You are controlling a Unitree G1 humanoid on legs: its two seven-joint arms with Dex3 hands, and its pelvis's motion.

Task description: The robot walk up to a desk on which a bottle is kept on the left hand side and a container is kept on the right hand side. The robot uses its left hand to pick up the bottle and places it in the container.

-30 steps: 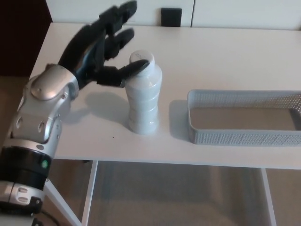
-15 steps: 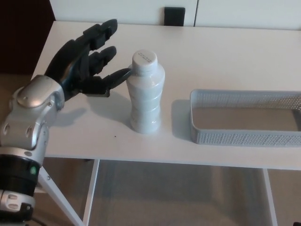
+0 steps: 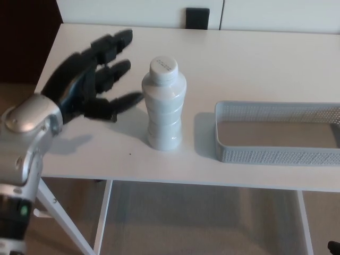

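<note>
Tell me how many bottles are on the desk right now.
1. The white bottle stands upright on the desk, between the open left hand and the mesh container. None looks hidden.

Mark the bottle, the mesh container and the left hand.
bottle (image 3: pixel 164 114), head view, on its white body.
mesh container (image 3: pixel 276 154), head view, on its near wall.
left hand (image 3: pixel 87 79), head view, on the palm.

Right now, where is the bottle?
In the head view, the bottle stands upright on the desk, between the open left robot hand and the mesh container.

White desk (image 3: pixel 249 58), small black square object (image 3: pixel 197 18) at its far edge against the white wall.
</note>
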